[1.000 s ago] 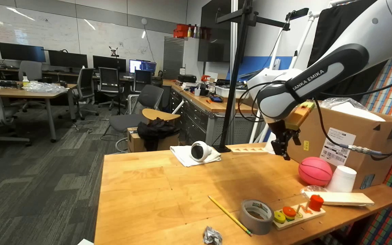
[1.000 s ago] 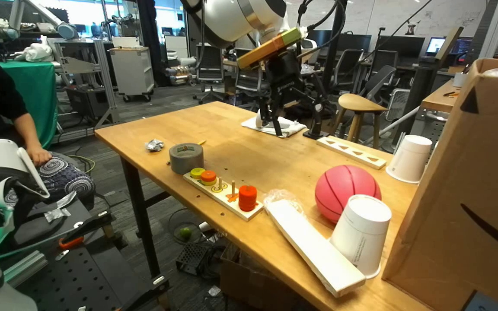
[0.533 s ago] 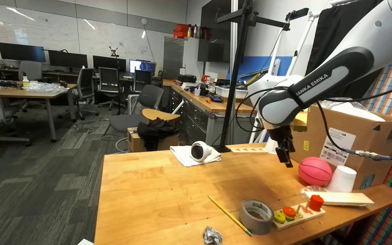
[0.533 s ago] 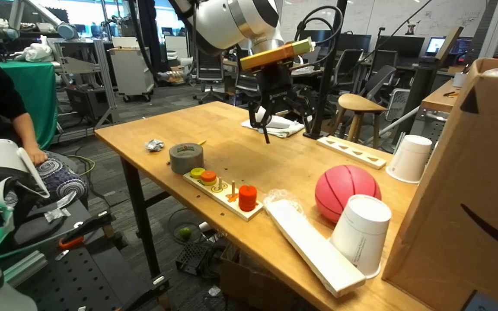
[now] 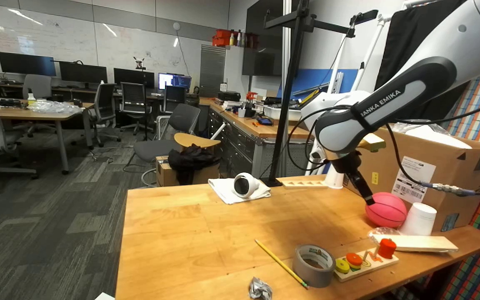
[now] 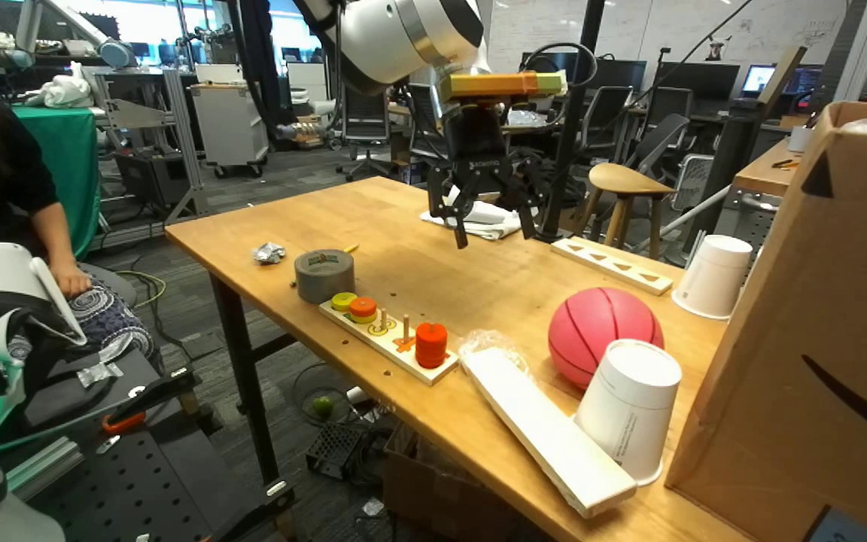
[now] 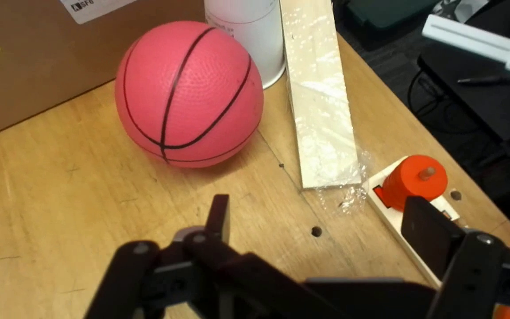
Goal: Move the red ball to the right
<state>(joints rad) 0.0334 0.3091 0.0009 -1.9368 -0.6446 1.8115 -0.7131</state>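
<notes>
The red ball [image 7: 188,95] rests on the table [image 5: 231,225] close beside the cardboard box [image 6: 802,316]; whether the two touch, I cannot tell. The gripper [image 7: 319,208] hangs above the table, farther out from the box than the ball, its fingers [image 7: 430,235] spread wide with nothing between them. In the wrist view the ball lies beyond one finger rather than centred in the gap, so lowering from here would probably miss it, and swinging in sideways could knock it rolling. A shove toward the box would likely pin it there. The ball also looks big for the opening: a shallow or lopsided pinch might slide off its curve. The white cup [image 7: 248,40], upside down near the box and just beside the ball, could topple from a small bump. The plank [image 7: 319,102], reaching outward from near the box, might stop a roll on that side.
</notes>
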